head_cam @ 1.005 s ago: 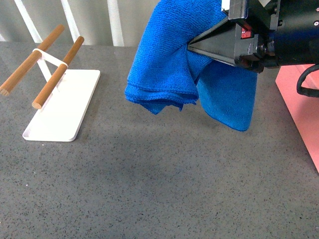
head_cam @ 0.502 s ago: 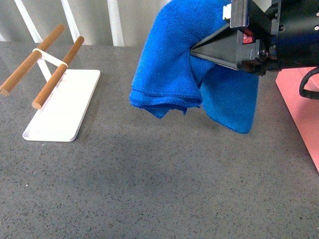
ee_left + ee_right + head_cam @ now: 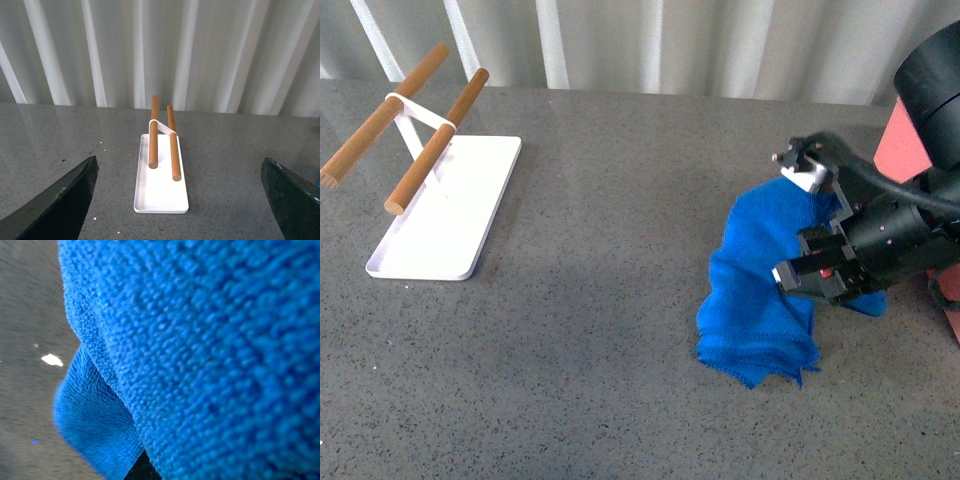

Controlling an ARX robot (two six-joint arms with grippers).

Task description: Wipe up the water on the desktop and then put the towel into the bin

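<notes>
1. Blue dominates the right side of the front view: a thick bright blue microfibre towel (image 3: 757, 300) lies crumpled on the dark grey speckled stone-like desktop (image 3: 600, 380). Its looped pile is bunched into soft folds and one ragged edge fans toward the camera. The black right gripper (image 3: 812, 274) is pressed into the cloth, which rises around it. Its fingertips are buried, and it appears clenched on the towel. Just behind the arm, at the right edge, shows a corner of the pink straight-sided plastic bin (image 3: 888, 158). Well apart on the left sits a flat white rectangular tray (image 3: 450, 215) carrying two round wooden bars (image 3: 432, 145).
2. Left wrist view: the left gripper (image 3: 179, 160) has its dark wedge-shaped fingers (image 3: 65, 202) spread wide with nothing between them. It is above the desktop, facing the tray, with a ribbed pale wall beyond.
3. Right wrist view: nubbly blue towel pile fills nearly everything, blurred by closeness. A strip of grey desktop shows beside it.
</notes>
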